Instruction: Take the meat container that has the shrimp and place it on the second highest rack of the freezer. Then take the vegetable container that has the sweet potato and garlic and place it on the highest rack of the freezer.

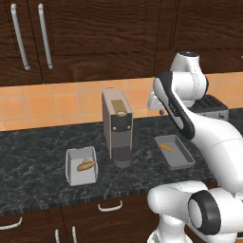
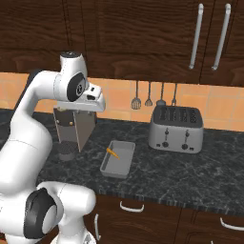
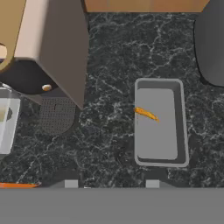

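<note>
Countertop (image 1: 38, 142) is dark marble, running under dark wooden cabinets (image 1: 95, 38) with an orange tile backsplash (image 1: 57, 102) between them.

Arm is raised above the counter, hand hanging over the stretch between the coffee machine (image 1: 117, 124) and the toaster (image 2: 176, 127). Coffee machine is grey, upright, sits mid-counter. Toaster is silver, four-slot, off to the right, well apart from the trays. Utensils (image 2: 148, 96) hang on the backsplash behind it.

Meat container (image 1: 174, 151) is a shallow grey tray, flat on the counter just right of the coffee machine. In the hand view it sits above and slightly right of the fingers, not touched. Shrimp (image 3: 145, 113) lies inside it, near the upper left part of the tray floor, small and orange.

Vegetable container (image 1: 81, 165) is a deeper grey tub on the counter just left of the coffee machine. Sweet potato (image 1: 86, 164) rests in it, tan-brown. Garlic too small to make out.

Gripper (image 3: 111, 183): two fingertips (image 3: 71, 183) just show at the bottom of the hand view, set apart with bare counter between them. Jaws are parted, holding nothing, touching nothing.
</note>
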